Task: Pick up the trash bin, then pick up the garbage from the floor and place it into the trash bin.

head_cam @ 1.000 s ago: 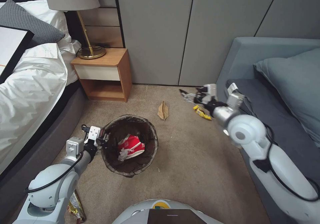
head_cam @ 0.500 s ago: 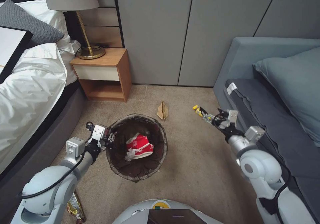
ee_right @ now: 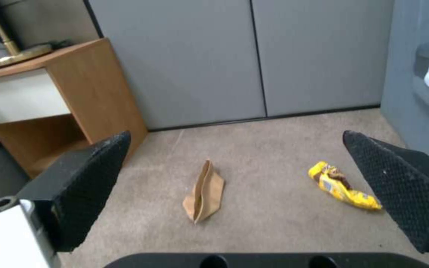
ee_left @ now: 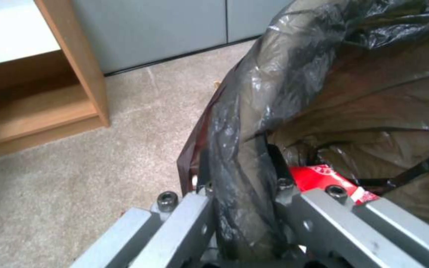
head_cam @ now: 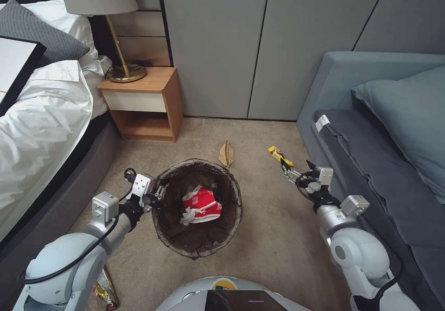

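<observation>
The left gripper (head_cam: 155, 195) is clamped on the bin (head_cam: 198, 207) rim. The right gripper (head_cam: 286, 171), fingers spread, hovers beside the yellow packet (head_cam: 280, 155) near the sofa (head_cam: 324, 88); it should descend centred over it before closing.

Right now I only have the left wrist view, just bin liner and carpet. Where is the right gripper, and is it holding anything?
Observer: The right gripper is open and empty, low over the carpet beside the sofa.
Operator: Any litter near it?
Observer: A yellow snack packet lies close to its fingertips.
Operator: Anything else out there?
Observer: A flat brown paper bag lies just beyond the trash bin, toward the wall.
</observation>
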Controlling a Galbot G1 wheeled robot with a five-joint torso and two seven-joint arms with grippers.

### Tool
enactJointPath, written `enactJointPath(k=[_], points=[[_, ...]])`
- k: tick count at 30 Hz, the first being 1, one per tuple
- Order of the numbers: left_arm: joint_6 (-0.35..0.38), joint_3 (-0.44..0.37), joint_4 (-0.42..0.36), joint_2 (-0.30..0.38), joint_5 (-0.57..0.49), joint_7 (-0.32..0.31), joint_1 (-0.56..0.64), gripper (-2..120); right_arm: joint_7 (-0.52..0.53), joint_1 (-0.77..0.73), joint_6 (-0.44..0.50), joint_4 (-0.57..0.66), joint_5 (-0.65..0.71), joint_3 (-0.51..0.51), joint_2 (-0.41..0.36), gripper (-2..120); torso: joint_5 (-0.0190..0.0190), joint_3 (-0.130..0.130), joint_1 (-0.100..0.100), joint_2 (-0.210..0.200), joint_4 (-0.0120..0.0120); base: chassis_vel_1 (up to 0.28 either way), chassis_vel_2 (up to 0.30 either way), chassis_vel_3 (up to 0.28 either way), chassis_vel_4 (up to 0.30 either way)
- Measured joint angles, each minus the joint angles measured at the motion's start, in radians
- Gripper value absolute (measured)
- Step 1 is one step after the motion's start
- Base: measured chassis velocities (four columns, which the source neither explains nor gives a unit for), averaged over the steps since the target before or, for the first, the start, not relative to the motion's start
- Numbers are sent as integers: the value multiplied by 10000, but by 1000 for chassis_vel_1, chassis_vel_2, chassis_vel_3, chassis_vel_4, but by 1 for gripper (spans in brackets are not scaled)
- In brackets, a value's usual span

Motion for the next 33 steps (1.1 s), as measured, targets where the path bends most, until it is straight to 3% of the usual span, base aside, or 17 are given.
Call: enactJointPath(k=[7,19,33], points=[[0,69,4,-2,34,251,12,0,-332,-241,363,-254,-422,63,352,100,0,1,0,0,-1,0,0,0,0],[0,48,15,22,-2,248,-46,0,-458,115,583,-752,-540,93,287,100,2,0,0,0,-1,-21,17,13,-15],[0,-27,23,52,-89,244,-119,0,-366,505,460,-938,-539,-52,150,100,1,2,1,-1,-2,-139,148,145,-146]])
